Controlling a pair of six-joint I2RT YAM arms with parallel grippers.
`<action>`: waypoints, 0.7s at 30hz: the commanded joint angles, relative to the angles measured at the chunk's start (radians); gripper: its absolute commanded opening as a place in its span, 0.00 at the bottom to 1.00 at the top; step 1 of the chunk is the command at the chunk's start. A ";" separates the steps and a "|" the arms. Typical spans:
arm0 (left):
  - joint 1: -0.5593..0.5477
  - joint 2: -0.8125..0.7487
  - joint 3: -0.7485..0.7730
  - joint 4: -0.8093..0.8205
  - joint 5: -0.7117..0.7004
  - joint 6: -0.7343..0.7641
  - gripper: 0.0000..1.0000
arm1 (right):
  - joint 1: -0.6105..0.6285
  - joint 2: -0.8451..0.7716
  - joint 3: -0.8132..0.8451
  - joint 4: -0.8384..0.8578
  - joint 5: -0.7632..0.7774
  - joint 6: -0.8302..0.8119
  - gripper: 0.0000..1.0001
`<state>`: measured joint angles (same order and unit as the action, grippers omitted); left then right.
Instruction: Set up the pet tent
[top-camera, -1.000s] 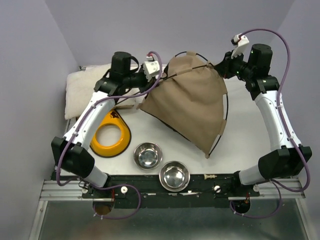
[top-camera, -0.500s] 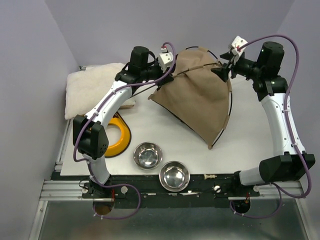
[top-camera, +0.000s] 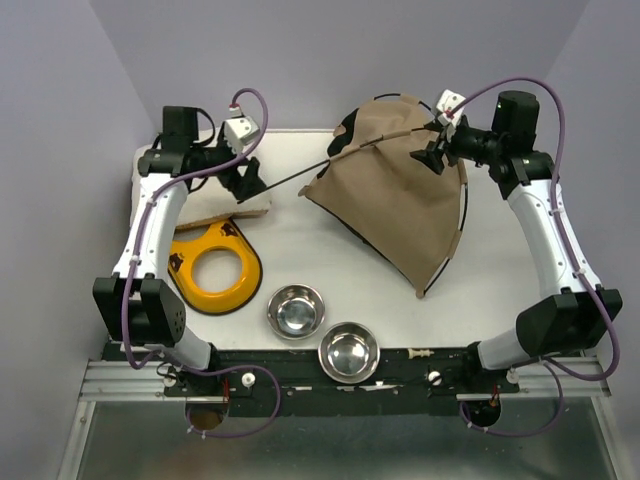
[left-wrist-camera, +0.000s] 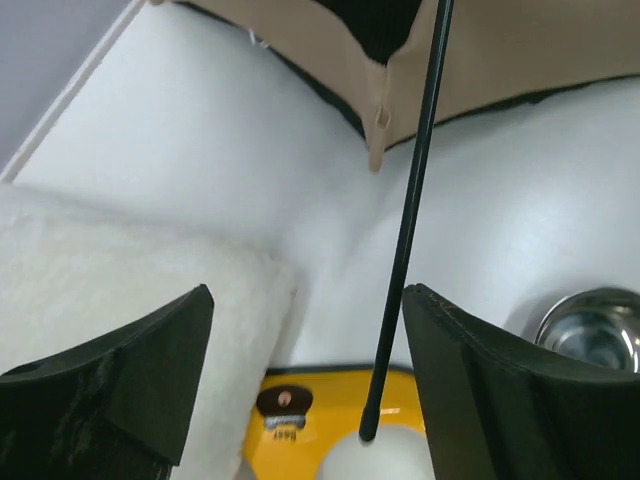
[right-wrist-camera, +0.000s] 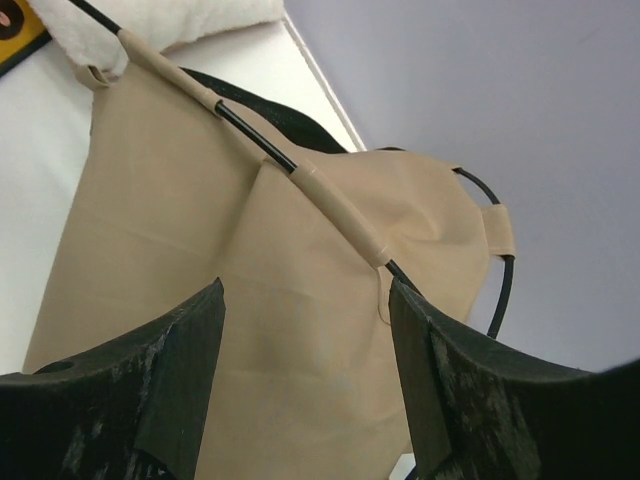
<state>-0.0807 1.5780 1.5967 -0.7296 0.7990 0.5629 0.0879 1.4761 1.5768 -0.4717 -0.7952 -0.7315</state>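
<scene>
Toward two o'clock on the white table (top-camera: 300, 240): pet tent (top-camera: 395, 205), matte tan cloth, black-edged, slumped into a creased cone. Thin black pole (top-camera: 290, 178) jutting out toward nine o'clock, passing ungripped between the wide-spread jaws of the left gripper (left-wrist-camera: 307, 292). Right gripper (right-wrist-camera: 305, 285) likewise gaping, empty, by the cloth-sleeved pole at tent's top.

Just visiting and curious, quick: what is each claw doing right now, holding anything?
Left gripper: open; the thin black pole runs between its fingers, not pinched.
Right gripper: open, holding nothing, facing the tan tent.
</scene>
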 joint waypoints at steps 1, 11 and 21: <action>0.071 -0.073 0.009 -0.328 0.088 0.267 0.83 | 0.000 0.026 0.005 -0.042 0.086 -0.051 0.73; 0.121 -0.113 -0.066 -0.372 0.103 0.292 0.59 | 0.116 -0.008 0.083 -0.114 0.033 -0.100 0.77; 0.121 -0.113 -0.109 -0.338 0.081 0.362 0.33 | 0.196 0.107 0.181 -0.145 0.047 -0.275 0.77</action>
<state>0.0330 1.4940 1.5051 -1.0801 0.8654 0.8669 0.2859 1.5063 1.7046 -0.5739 -0.7452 -0.8825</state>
